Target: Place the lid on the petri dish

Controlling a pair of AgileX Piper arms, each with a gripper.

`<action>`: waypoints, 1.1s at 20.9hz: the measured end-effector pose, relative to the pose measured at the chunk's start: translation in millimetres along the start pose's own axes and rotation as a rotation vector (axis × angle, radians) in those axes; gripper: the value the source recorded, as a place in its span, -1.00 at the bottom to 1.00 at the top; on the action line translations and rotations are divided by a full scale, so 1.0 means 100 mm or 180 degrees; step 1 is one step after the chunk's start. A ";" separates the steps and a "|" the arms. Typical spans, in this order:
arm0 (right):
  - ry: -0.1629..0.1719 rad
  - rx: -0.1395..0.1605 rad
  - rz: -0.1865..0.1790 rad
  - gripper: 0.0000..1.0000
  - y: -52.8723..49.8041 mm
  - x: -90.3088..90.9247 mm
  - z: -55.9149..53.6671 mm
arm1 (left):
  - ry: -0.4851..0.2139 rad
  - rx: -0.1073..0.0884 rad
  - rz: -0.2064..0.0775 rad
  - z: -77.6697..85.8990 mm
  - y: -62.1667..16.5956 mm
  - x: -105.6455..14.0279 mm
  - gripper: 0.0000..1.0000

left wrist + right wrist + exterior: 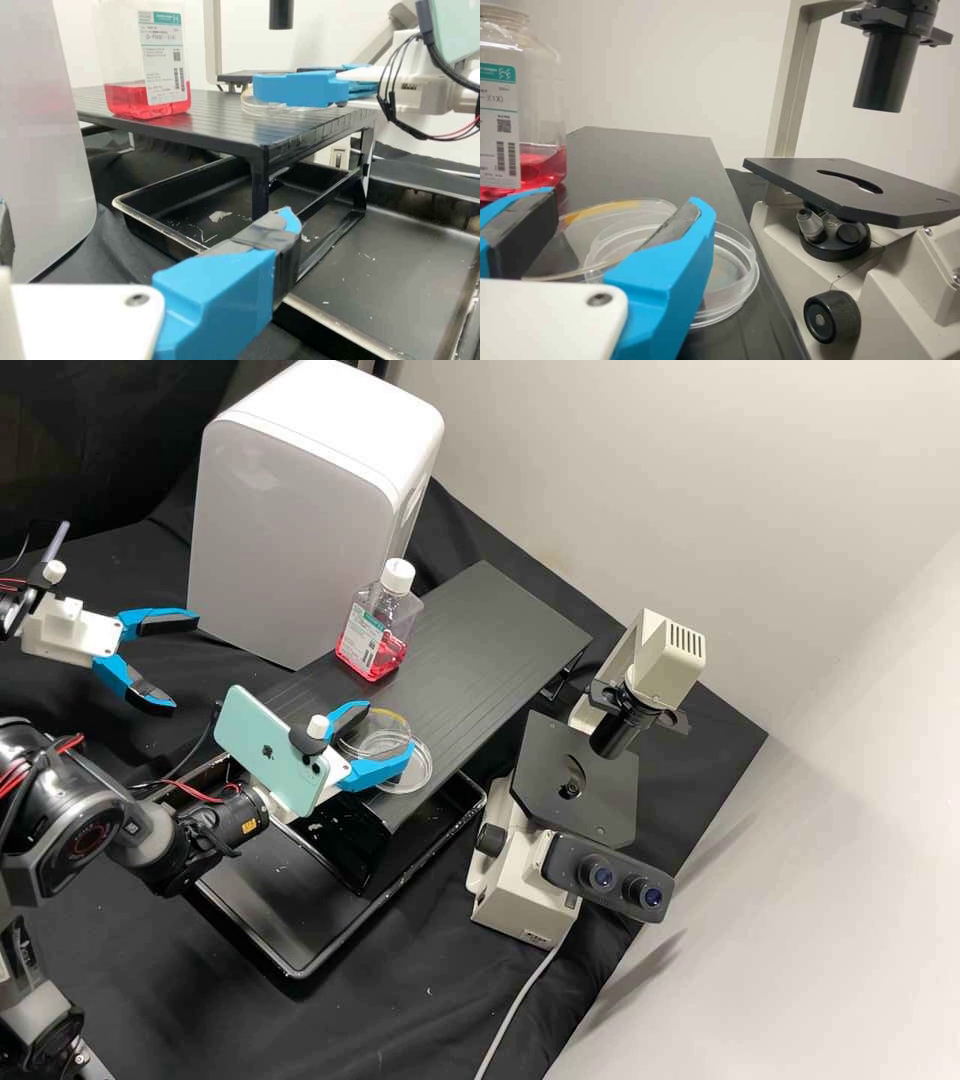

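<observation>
Right wrist view: holding clear lid (585,240) by its rim in partly closed right gripper (615,214), tilted over petri dish (724,274) beside microscope (870,247); likely light, slick, brittle, so pinching edges gently

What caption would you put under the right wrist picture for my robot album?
The right hand holds the clear lid partly over the petri dish, beside the microscope.
</observation>
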 end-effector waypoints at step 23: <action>-0.0043 0.0086 0.0160 1.00 0.10 -0.03 0.04 | 0.0029 -0.0014 0.0013 -0.01 0.004 0.00 1.00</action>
